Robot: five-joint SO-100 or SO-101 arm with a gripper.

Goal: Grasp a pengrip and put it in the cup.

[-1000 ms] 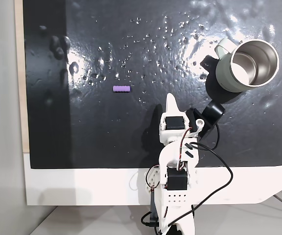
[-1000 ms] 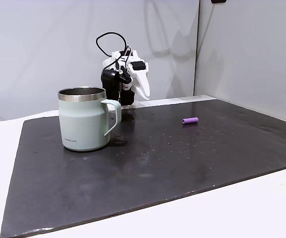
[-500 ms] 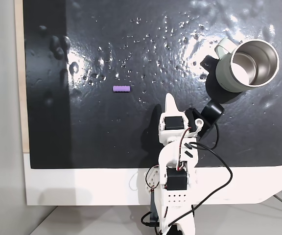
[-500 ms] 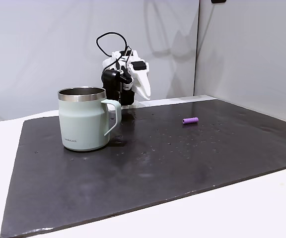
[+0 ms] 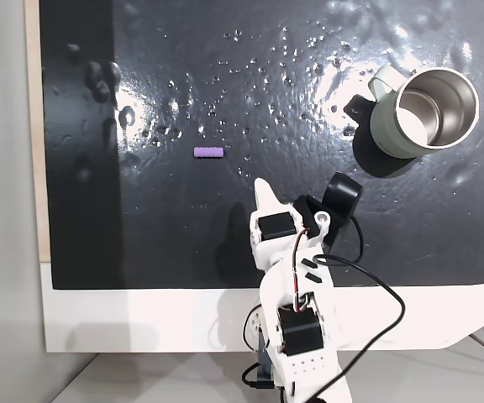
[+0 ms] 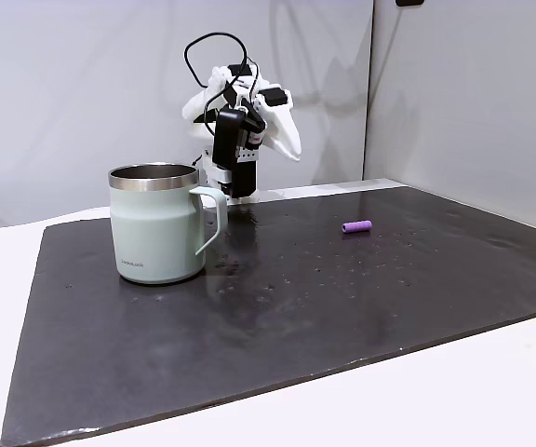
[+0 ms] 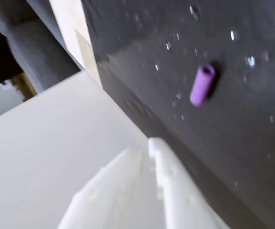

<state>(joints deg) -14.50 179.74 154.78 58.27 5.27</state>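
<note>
The light-purple pengrip (image 5: 208, 152) lies on its own on the black mat, left of centre in the fixed view from above. It also lies to the right in the side-on fixed view, pengrip (image 6: 356, 226), and at the upper right in the wrist view, pengrip (image 7: 202, 85). The pale green cup (image 5: 386, 134) stands upright at the mat's far right; in the side-on fixed view the cup (image 6: 156, 233) is at the left. My gripper (image 5: 263, 186) is shut with nothing in it. It hangs above the mat, short of the pengrip, gripper (image 6: 296, 154), with its white fingers pressed together, gripper (image 7: 144, 145).
The black mat (image 5: 225, 67) is shiny with small specks and bumps. A white table edge (image 5: 141, 319) runs along the near side by the arm's base. A black cable (image 5: 376, 294) loops off the arm to the right.
The arm has swung left in the fixed view from above, away from the cup and toward the pengrip's side. In the side-on fixed view the gripper has risen. Pengrip and cup have not moved.
</note>
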